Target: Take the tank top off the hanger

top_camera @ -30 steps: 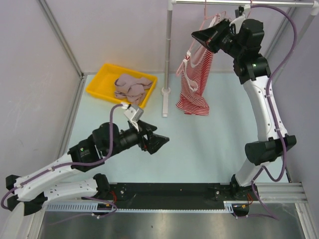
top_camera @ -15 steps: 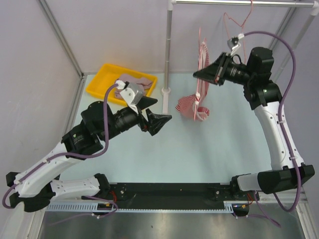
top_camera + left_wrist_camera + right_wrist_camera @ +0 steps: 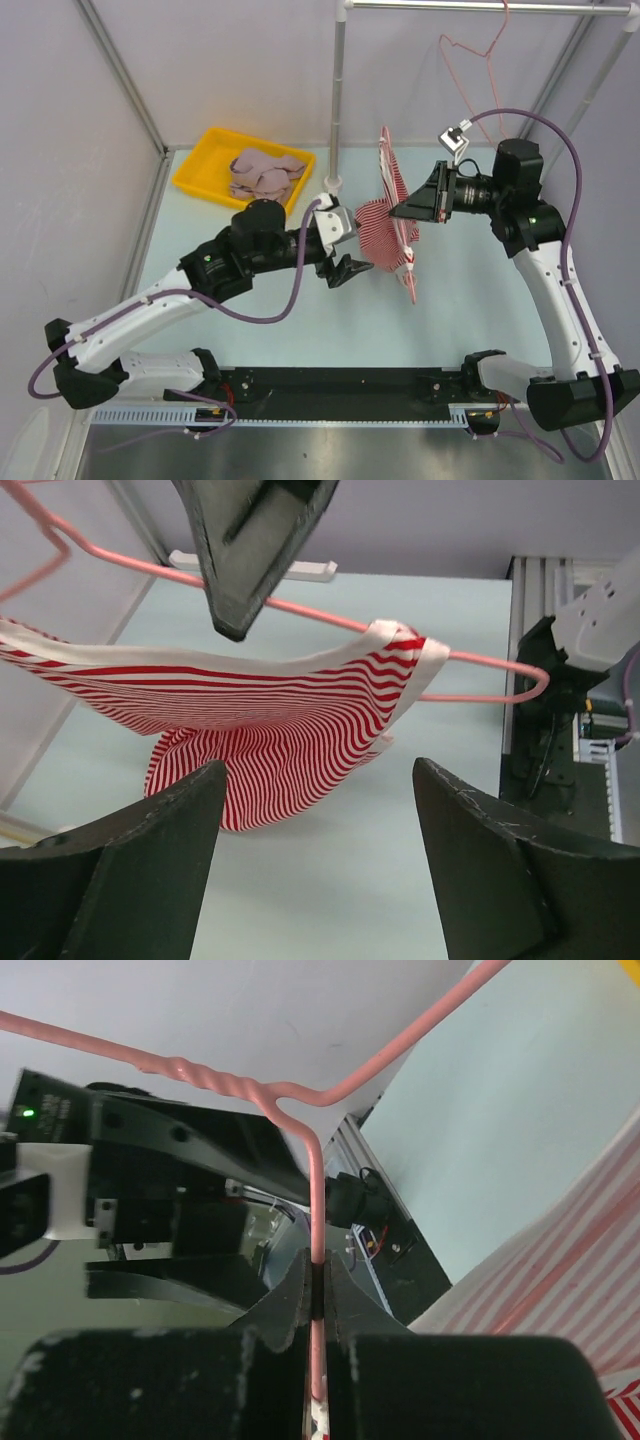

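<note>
The tank top is soft striped cloth; the hanger, smooth glossy wire.

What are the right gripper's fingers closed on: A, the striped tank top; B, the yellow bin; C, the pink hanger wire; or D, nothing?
C: in the right wrist view the right gripper pinches the pink hanger wire just below its twisted neck.
</note>
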